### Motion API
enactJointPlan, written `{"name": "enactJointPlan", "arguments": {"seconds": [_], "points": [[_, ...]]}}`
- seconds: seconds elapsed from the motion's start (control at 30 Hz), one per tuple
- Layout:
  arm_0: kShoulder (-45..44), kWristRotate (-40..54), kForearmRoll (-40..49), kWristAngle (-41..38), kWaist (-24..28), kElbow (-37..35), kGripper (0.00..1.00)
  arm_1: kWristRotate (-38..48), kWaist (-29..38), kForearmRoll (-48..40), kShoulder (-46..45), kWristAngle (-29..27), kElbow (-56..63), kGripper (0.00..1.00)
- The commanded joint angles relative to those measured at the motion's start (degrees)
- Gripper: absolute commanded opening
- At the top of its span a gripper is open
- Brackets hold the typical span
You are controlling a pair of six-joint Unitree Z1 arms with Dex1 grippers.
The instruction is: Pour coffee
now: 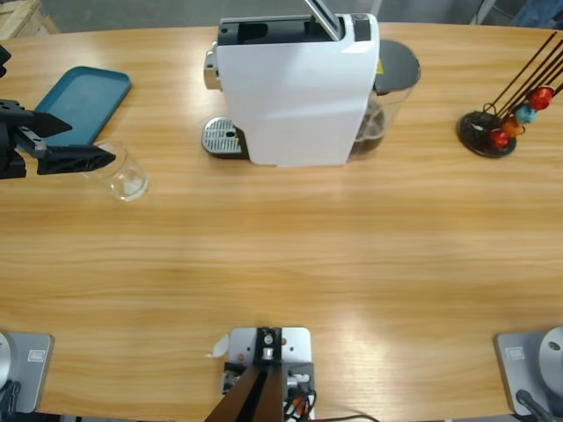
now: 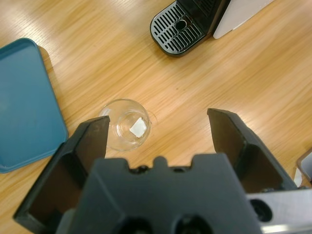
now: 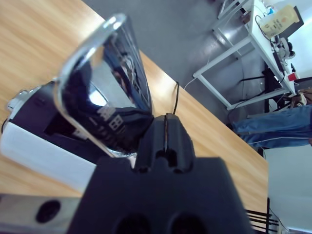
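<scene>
A white coffee machine [image 1: 295, 97] stands at the back middle of the table, its silver lever [image 1: 324, 18] raised. In the left wrist view my left gripper [image 2: 158, 119] is open above the table. An empty clear glass [image 2: 127, 124] stands just off its left jaw. From above, the left gripper [image 1: 88, 142] comes in from the left edge with the glass [image 1: 121, 176] at its lower jaw tip. My right gripper [image 3: 165, 122] is shut, its jaw tips pressed against the shiny lever [image 3: 97, 87] over the machine [image 3: 44, 156]. The coffee is out of view.
A teal tray [image 1: 84, 101] lies at the back left, behind the glass. The machine's black drip grille [image 1: 222, 136] faces left. A black stand with coloured capsules [image 1: 506, 123] sits at the far right. A person's legs [image 3: 278, 126] show in the room beyond the table.
</scene>
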Motion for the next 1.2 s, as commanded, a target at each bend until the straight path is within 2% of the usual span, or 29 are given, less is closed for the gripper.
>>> {"name": "enactJointPlan", "arguments": {"seconds": [0.03, 0.27, 1.07, 1.2], "points": [[0.94, -0.55, -0.71, 0.82, -0.58, 2.25, 0.872, -0.21, 3.72, 2.21, 9.91, 3.58, -1.65, 0.0], [1.03, -0.49, -0.8, 0.82, -0.58, 2.28, 0.872, -1.32, 3.76, 4.29, 12.14, 3.93, -5.49, 0.0], [0.77, -0.46, -0.8, 0.82, -0.58, 2.39, 0.872, 1.12, 4.07, 6.03, 14.71, 6.54, -5.82, 0.0], [0.61, -0.55, -0.8, 0.82, -0.58, 2.42, 0.872, 1.32, 4.07, 6.73, 13.11, 3.9, -6.12, 0.0]]}}
